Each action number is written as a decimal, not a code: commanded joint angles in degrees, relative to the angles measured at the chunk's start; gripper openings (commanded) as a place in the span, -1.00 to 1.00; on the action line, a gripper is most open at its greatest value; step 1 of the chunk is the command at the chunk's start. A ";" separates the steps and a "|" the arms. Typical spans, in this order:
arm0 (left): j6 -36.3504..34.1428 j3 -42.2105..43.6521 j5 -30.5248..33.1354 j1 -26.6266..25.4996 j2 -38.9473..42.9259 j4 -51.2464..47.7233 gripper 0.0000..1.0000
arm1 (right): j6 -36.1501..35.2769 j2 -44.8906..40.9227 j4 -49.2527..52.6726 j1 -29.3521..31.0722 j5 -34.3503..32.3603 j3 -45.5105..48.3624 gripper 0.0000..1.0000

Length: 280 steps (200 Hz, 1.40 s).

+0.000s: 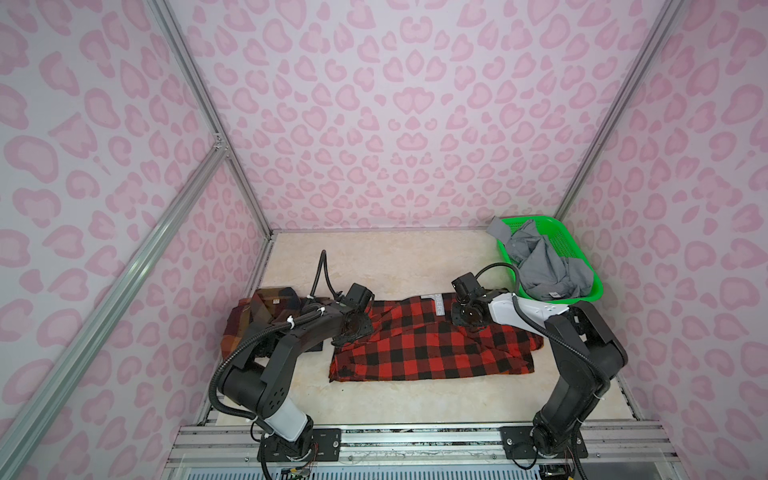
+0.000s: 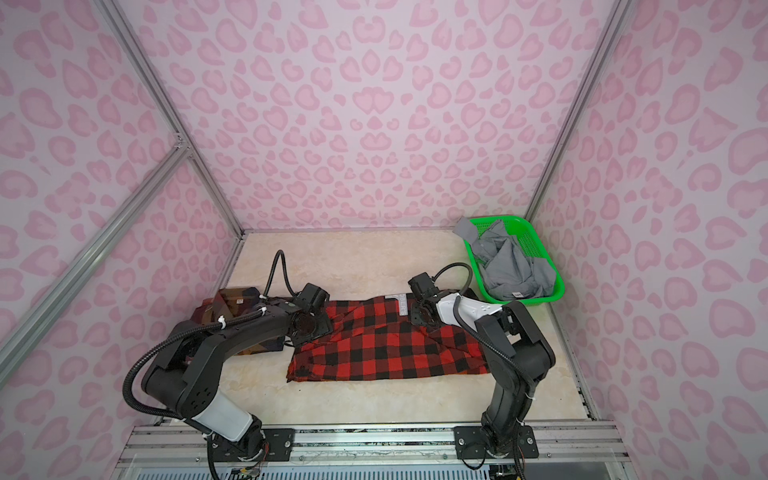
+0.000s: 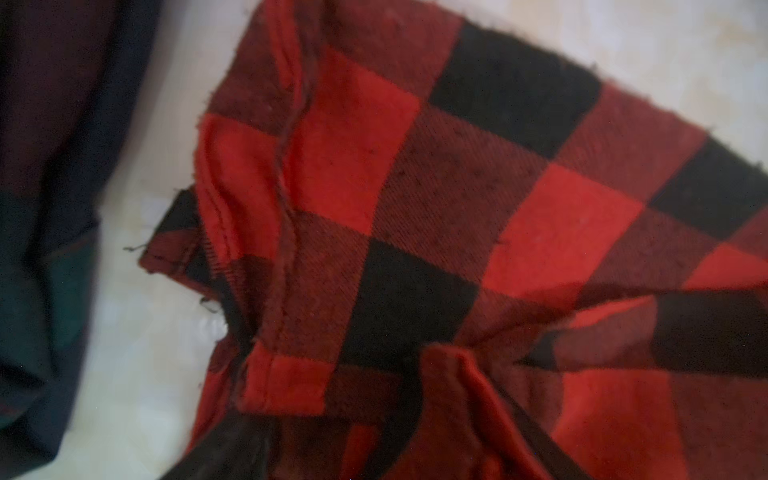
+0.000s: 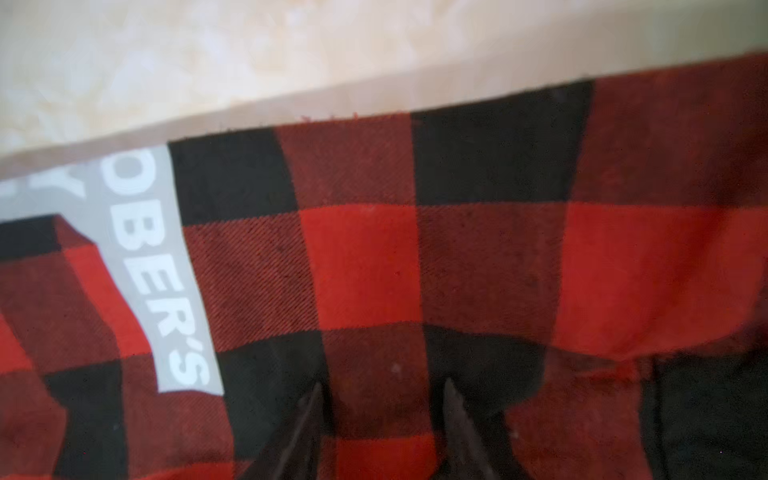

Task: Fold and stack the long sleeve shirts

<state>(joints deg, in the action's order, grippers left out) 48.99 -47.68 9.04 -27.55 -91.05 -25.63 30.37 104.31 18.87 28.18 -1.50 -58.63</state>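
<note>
Red-and-black buffalo check flannel shirt with a grey lettered label [image 1: 432, 353] lies flat mid-table on the cream tabletop [image 1: 374, 262]. Its long axis runs side to side between the two arms; it is partly folded, with sleeve cloth doubled over the body and a fairly straight near hem. Left gripper [image 1: 348, 332] is at its far left corner, fingers spread, not clamped. Right gripper [image 4: 384, 415] is at the far edge just beside the label [image 4: 166, 270], fingers [image 4: 455, 415] apart, tips at flat cloth, nothing pinched. Both work the far edge, so the likely fold comes toward the near hem. Folded dark brown-orange-navy plaid shirt [image 1: 266, 320] lies just left. Plain grey collared shirt [image 1: 544, 266] sits crumpled in a green plastic basket [image 1: 559, 235], far right.
</note>
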 commanded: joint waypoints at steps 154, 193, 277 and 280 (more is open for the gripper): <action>45.48 22.22 8.92 -38.31 26.76 -5.75 0.51 | -11.79 25.02 15.84 5.90 8.64 -33.92 -0.08; 50.99 13.86 14.09 -47.17 20.52 -11.92 0.55 | -11.85 18.81 17.30 7.74 5.21 -33.61 -0.09; 28.85 10.29 25.23 -41.86 38.06 -18.10 0.60 | 0.11 -9.08 12.05 9.52 3.62 -6.19 -0.05; 27.62 10.63 24.73 -40.95 38.78 -17.86 0.60 | 0.60 -9.56 11.69 9.60 4.02 -5.29 -0.05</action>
<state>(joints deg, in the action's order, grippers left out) 87.53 -37.67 30.52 -72.34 -56.36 -41.87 25.93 98.02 32.47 37.30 1.19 -69.38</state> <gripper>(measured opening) 0.800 0.474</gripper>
